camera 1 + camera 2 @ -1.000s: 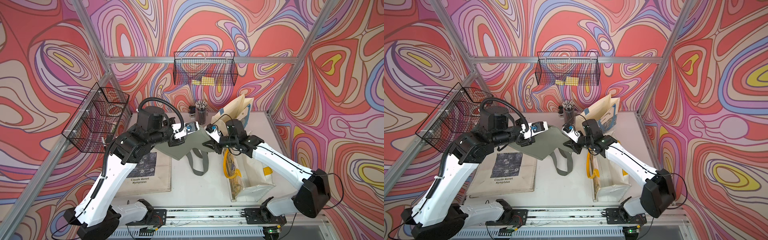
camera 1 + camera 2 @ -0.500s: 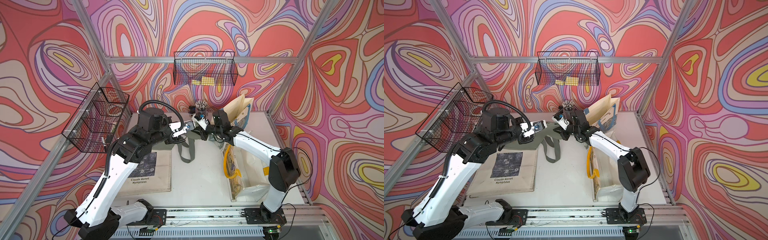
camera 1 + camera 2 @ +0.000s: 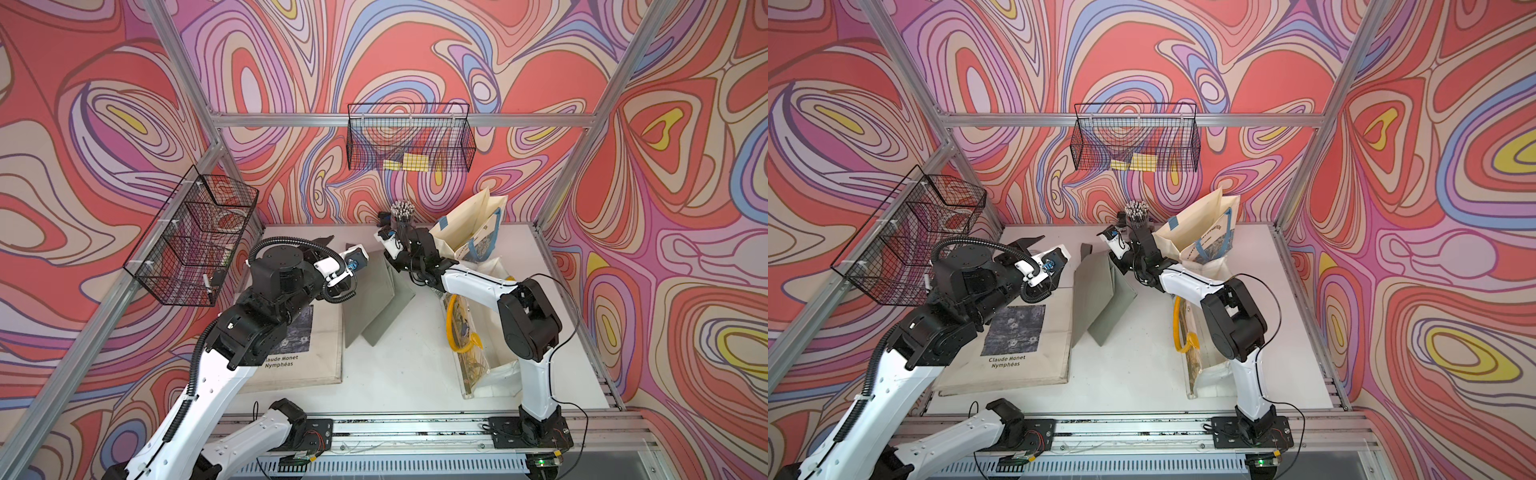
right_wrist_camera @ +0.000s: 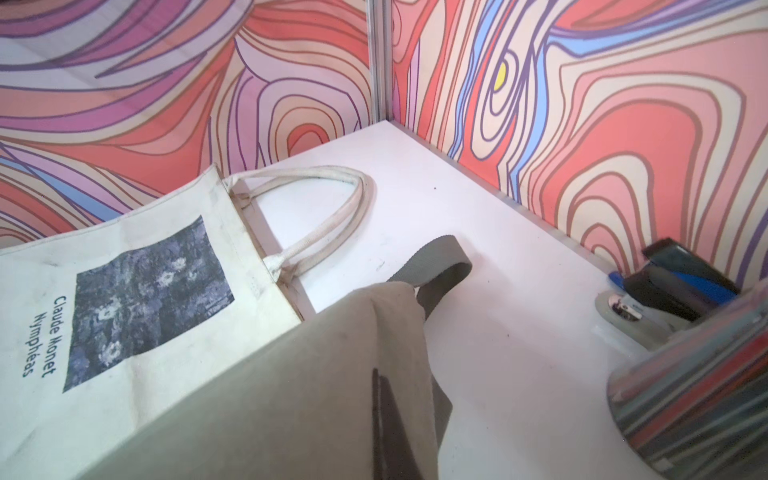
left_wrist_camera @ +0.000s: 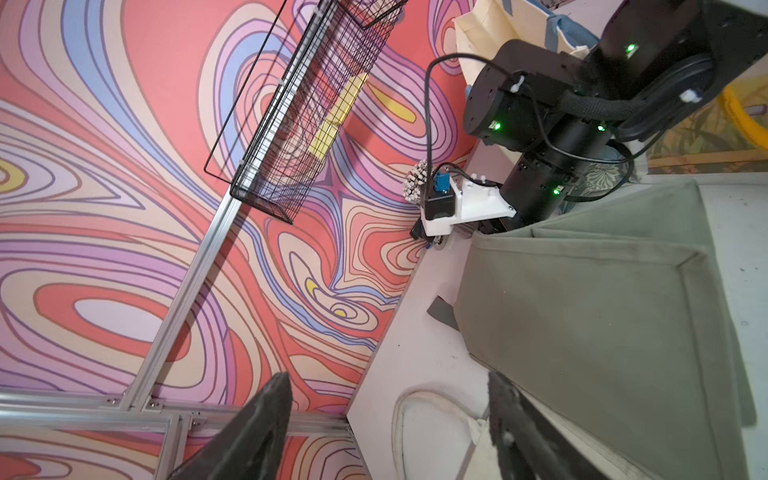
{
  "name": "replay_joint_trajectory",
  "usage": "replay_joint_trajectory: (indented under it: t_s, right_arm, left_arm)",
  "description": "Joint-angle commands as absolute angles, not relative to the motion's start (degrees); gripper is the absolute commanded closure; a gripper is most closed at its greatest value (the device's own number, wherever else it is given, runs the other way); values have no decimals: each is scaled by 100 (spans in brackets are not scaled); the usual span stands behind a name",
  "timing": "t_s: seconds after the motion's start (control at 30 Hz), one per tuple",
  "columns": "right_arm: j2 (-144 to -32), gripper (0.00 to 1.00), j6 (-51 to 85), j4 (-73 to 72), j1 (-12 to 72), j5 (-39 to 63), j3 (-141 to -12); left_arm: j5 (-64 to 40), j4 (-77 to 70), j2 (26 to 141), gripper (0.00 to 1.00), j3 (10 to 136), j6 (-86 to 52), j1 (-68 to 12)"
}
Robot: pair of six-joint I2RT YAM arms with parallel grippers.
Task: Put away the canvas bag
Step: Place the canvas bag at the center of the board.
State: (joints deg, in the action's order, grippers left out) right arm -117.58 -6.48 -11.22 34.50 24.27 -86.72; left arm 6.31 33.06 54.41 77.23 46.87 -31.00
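The step in hand seems to be the folding of the green canvas bag (image 3: 376,299) before storing. The right hand (image 3: 392,268) is closed on the bag's upper edge, its arm stretched low over the tabletop (image 3: 407,365). The rest of the bag lies folded below this hand, just beside the printed cream bag (image 3: 322,357). The left hand (image 5: 386,419) is open and empty, near the bag. Next, I think, it needs a grip on a free corner.

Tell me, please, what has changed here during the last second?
The left gripper opened and let go of the green bag. The right gripper, still shut on it, moved leftward, so the bag now sags folded onto the table. The Monet bag stayed put.
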Motion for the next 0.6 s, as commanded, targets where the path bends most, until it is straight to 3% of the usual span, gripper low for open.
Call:
replay_joint_trajectory:
  t_s: [0.0, 0.17, 0.37, 0.57]
  right_arm:
    - [-11667, 100, -441, -2266, 3472, 2556, -8315]
    - [-11355, 100, -831, -2740, 3507, 2563, -7637]
    - [-10970, 100, -1348, -2946, 3534, 2426, -7169]
    - [-10639, 100, -2289, -2709, 3568, 2413, -6777]
  left_arm:
    - [1074, 3053, 5309, 16, 7664, 3806, -3037]
    - [1920, 3500, 5528, 5, 7587, 1675, -2783]
    - [1153, 3868, 5708, 3, 6879, -671, -2229]
    - [-552, 3260, 5791, 1, 5981, -1834, -1360]
